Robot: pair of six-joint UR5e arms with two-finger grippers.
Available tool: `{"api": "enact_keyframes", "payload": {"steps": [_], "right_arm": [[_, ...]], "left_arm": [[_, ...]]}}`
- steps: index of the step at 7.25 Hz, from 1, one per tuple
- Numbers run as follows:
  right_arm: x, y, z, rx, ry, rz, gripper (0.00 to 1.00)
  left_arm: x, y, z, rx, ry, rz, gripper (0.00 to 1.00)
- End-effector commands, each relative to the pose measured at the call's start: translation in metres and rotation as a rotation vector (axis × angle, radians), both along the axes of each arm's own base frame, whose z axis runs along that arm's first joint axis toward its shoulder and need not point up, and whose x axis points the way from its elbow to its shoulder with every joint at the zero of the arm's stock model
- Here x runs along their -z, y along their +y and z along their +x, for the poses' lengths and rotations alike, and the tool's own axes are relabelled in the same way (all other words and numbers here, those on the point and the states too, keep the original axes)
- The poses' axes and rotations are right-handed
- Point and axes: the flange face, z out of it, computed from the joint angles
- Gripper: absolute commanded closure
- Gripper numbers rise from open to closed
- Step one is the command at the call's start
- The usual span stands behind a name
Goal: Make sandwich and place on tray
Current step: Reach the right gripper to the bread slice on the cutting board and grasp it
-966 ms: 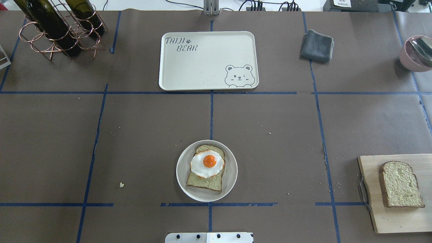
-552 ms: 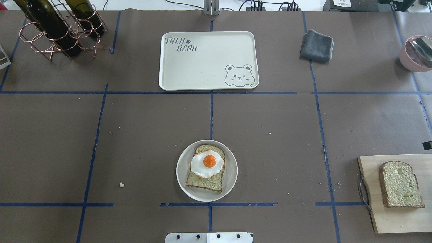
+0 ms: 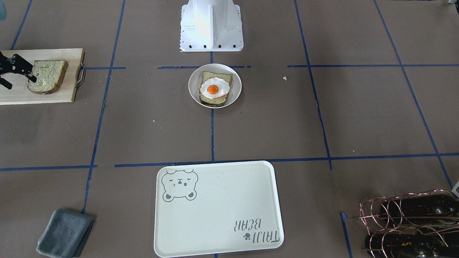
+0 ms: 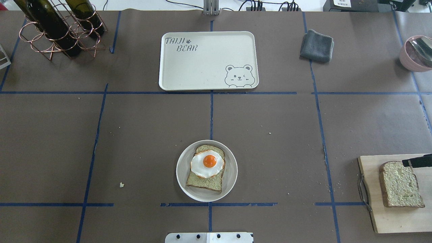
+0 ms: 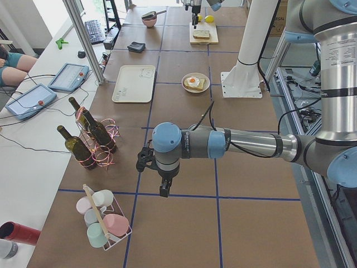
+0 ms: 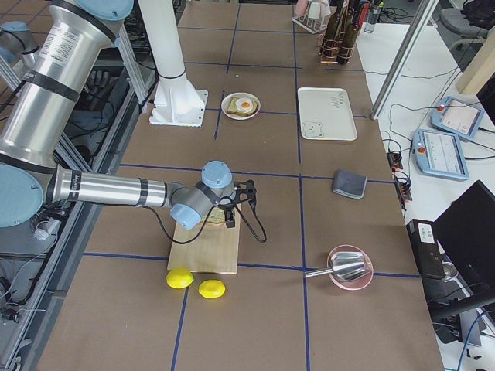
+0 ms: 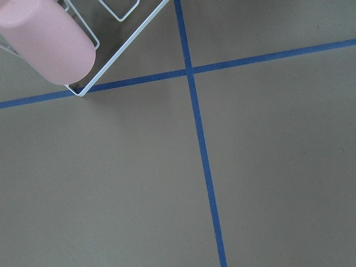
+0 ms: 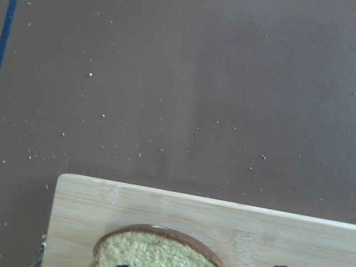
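On the cutting board (image 4: 388, 216), well off to the robot's right of the bowl (image 4: 233, 172), lies the 2nd bread slice (image 4: 401, 184), flat & ungripped. R gripper (image 3: 19, 77) hangs at the slice's corner turned away from the bowl. Its jaws look apart in the front view, w/ nothing between them. Height over the slice: can't tell. R wrist cam catches only the slice's crust edge at the bottom of its frame, so the gripper prob. isn't centred on it yet.

Step in hand, as I read it: reach for the top slice. Bottom half is built: the 1st slice (image 4: 204, 182) sits in the bowl w/ the fried egg (image 4: 207, 163) on top, yolk up. Tray (image 4: 202, 67) sits past the bowl, on the side away from the robot base, w/ no part of the sandwich on it.

Next move prob. calls for: shift over the slice, drop, close on its edges w/ light force (bread looks soft; crumbs lie near the board). Then carry it across to the bowl & square it over the egg. After that the whole stack goes to the tray.

L gripper (image 5: 162, 188) is far from the bowl on the robot's left, near a pink cup (image 7: 44, 47). It shows only in the side view, so apart or together I can't tell.

Writing: tray reads "TAIJI BEAR" in grey w/ a paw print, plus a winking bear face in the opposite corner. No other legible text.
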Motion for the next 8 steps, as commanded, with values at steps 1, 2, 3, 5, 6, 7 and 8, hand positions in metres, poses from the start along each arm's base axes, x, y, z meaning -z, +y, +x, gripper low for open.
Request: {"api": "enact_keyframes", "payload": {"steps": [1, 2, 3, 5, 6, 7, 8], "right_arm": [[-0.018, 0.009, -0.004, 0.014, 0.001, -0.013, 0.21], [-0.02, 0.011, -0.007, 0.025, 0.004, -0.018, 0.23], [-0.02, 0.013, -0.012, 0.041, 0.005, -0.017, 0.26], [-0.02, 0.017, -0.019, 0.066, 0.005, -0.017, 0.29], [-0.021, 0.017, -0.02, 0.07, 0.006, -0.017, 0.34], [-0.02, 0.017, -0.02, 0.07, 0.005, -0.016, 0.58], [-0.021, 0.017, -0.02, 0.07, 0.006, -0.017, 1.0]], "left_arm": [[0.0, 0.0, 0.0, 0.0, 0.001, 0.001, 0.0], [0.0, 0.0, 0.0, 0.0, 0.001, 0.001, 0.0], [0.001, -0.001, 0.0, 0.0, 0.001, 0.002, 0.0], [0.001, -0.001, 0.0, 0.0, 0.001, 0.002, 0.0], [0.001, -0.001, -0.001, 0.001, 0.0, 0.004, 0.0], [0.001, -0.001, 0.0, 0.0, 0.001, 0.002, 0.0], [0.001, -0.001, 0.0, 0.0, 0.0, 0.001, 0.0]]}}
